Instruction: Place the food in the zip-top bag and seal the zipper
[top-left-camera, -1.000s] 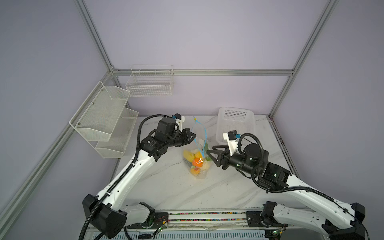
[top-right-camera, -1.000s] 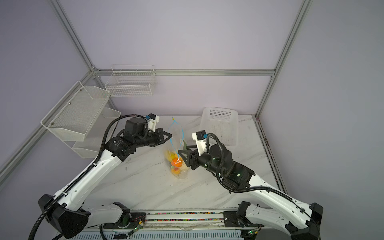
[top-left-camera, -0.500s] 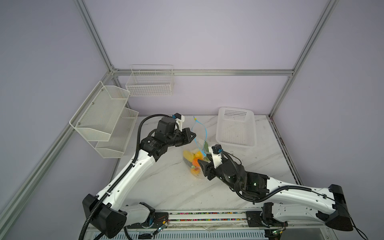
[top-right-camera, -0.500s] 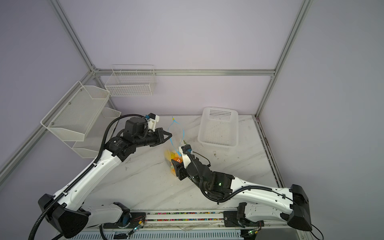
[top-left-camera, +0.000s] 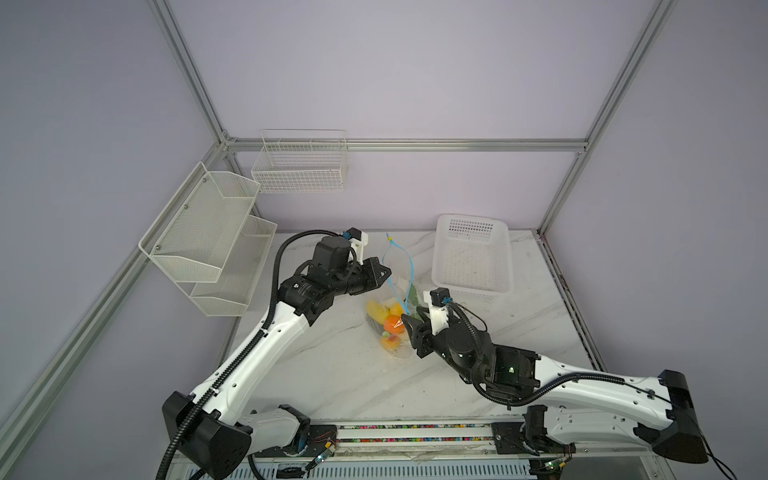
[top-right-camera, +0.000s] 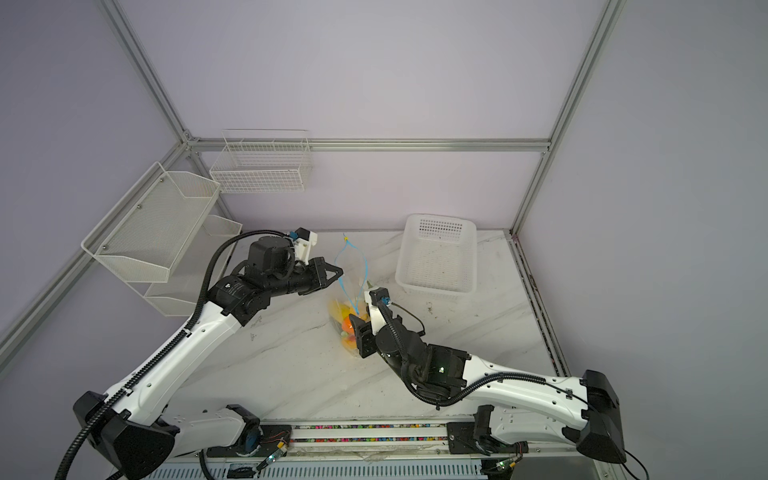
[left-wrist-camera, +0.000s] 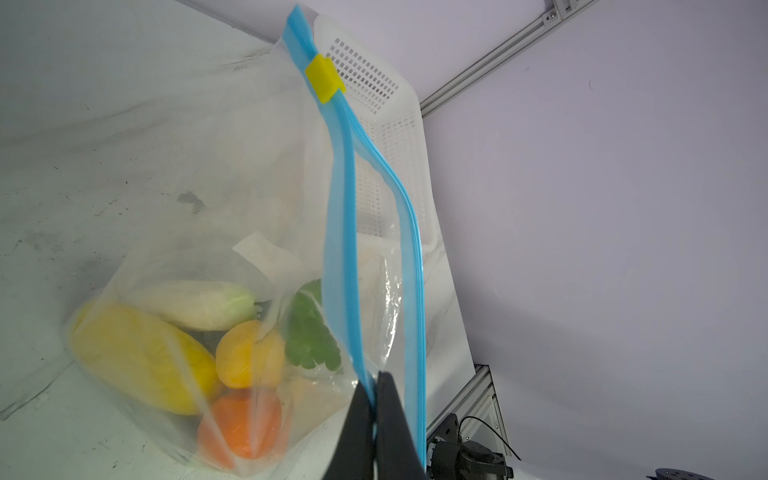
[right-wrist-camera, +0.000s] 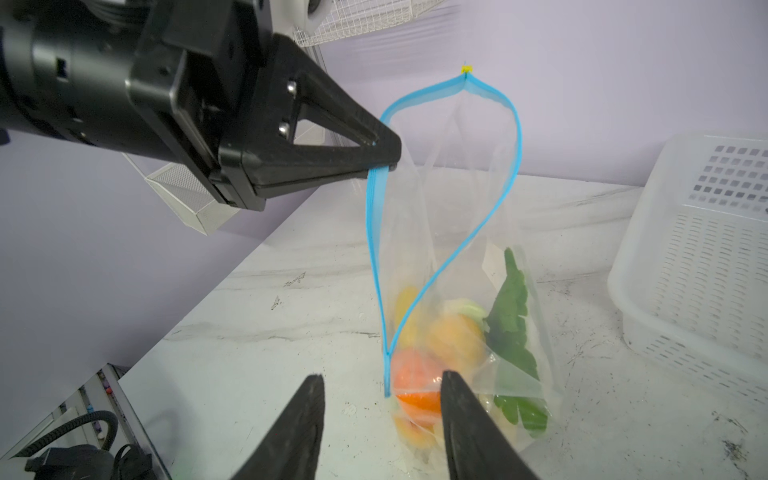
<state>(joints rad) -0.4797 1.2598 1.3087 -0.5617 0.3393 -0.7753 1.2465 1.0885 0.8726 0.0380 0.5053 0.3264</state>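
Observation:
The transparent zip-top bag stands on the marble table, its mouth pulled upward. The food lies inside: yellow, orange, cream and green pieces. The light-blue zipper gapes in a loop, with the yellow slider at its far top end. My left gripper is shut on one side of the zipper strip. My right gripper is open, well above the table, its fingers either side of the zipper's lower end.
A white perforated basket stands at the back right, close behind the bag. White mesh shelves hang on the left wall and a wire basket on the back wall.
The right arm has come down a little and its open gripper now sits at the bag's lower zipper end. The left gripper still holds the strip in the same place.

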